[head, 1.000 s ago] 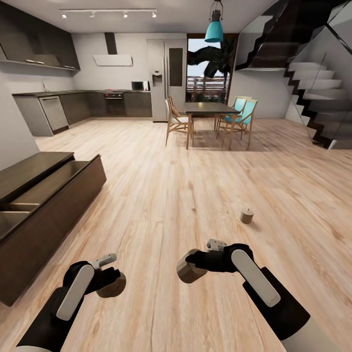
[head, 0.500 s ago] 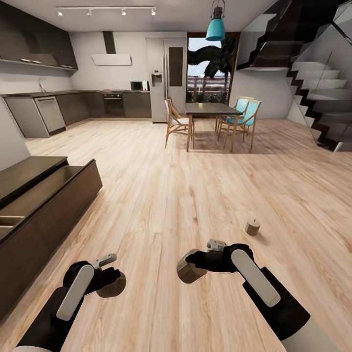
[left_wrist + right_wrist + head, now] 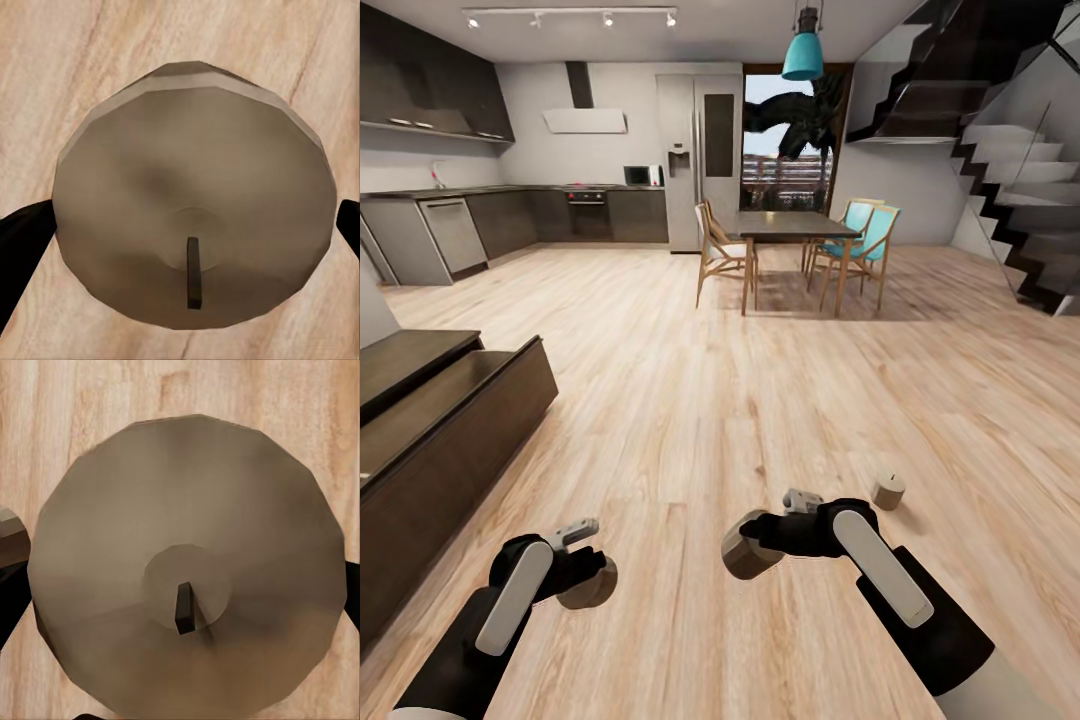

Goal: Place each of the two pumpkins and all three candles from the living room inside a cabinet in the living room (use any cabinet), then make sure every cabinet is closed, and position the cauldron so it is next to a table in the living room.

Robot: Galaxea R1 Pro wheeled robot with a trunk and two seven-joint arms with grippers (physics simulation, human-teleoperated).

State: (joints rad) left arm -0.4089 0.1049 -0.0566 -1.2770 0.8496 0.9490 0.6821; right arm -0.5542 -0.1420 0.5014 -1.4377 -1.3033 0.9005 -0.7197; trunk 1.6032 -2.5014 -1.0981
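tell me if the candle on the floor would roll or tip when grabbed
The candle on the floor stands upright, short and wide, so it probably won't tip easily. If knocked onto its round side it could roll on the smooth wood floor. It looks rigid, so a firm pinch should hold.

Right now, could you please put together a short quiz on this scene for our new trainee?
1. True or false: the left hand holds a candle.
2. How many candles are in sight, counting those held?
3. Where is the third candle? A) on the dining table B) on the floor beside the right hand C) in the cabinet

Key
1. True; a wicked candle sits between its fingers.
2. Three: one in each hand, one loose on the floor.
3. B; it stands upright on the wooden floor.
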